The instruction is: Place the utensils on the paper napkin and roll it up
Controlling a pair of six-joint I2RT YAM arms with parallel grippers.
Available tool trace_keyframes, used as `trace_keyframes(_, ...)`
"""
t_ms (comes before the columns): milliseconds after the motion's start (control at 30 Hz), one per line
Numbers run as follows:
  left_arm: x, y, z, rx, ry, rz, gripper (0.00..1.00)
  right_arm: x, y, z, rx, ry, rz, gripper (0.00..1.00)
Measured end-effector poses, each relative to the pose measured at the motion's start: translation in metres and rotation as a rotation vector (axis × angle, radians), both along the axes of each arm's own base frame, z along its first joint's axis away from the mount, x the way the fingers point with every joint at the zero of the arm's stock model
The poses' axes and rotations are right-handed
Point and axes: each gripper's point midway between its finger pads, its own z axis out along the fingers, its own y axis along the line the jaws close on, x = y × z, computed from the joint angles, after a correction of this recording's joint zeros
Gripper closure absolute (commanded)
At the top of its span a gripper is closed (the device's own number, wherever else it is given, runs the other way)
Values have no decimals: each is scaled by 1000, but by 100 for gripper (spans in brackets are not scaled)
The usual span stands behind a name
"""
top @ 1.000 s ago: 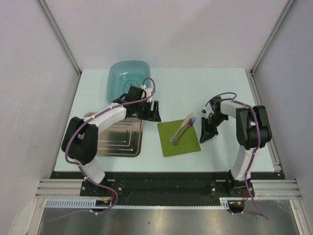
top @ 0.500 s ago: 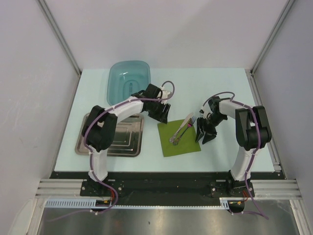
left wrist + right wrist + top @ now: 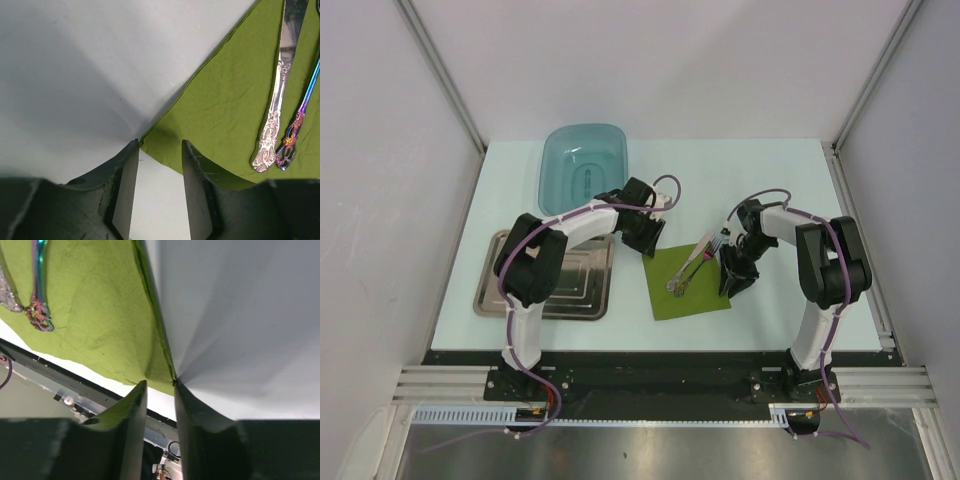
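The olive-green paper napkin (image 3: 695, 290) lies flat on the table in front of both arms. The utensils (image 3: 694, 264), a silver piece and a fork with a purple handle, lie side by side across it. My left gripper (image 3: 646, 241) is open at the napkin's far left corner. In the left wrist view the gripper (image 3: 160, 145) straddles that corner of the napkin (image 3: 225, 100), with the utensils (image 3: 274, 120) off to the right. My right gripper (image 3: 733, 274) is open at the napkin's right edge. In the right wrist view the gripper (image 3: 160, 384) straddles that edge of the napkin (image 3: 100, 315).
A teal plastic basin (image 3: 582, 160) stands at the back left. A steel tray (image 3: 545, 285) lies at the front left, partly under my left arm. Metal frame posts and grey walls close in the table on both sides.
My left gripper has come down to the napkin's far left corner. My right gripper has shifted slightly left onto the napkin's right edge.
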Motion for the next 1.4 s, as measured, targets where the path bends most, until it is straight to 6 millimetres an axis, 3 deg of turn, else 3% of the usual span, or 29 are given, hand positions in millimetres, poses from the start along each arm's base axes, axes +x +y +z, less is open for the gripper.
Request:
trace_keyframes(200,1,3,-5,21,-2,7,58,0,1,-3,-8,19,-5,83)
trace_keyframes(367,2,3,-5,24,-5,9,58,0,3,-5,-10,24,-6,100)
trace_keyframes(667,2,2,-6,11,-18,6,57,1,5,-4,-1,18,-3,100)
trace_keyframes(1033,-6,3,-1,-25,-46,0,74,15,4,-4,33,-23,-38,100)
trace_keyframes(1400,-4,3,-1,-26,-53,4,59,29,-9,-4,-6,-79,-67,100)
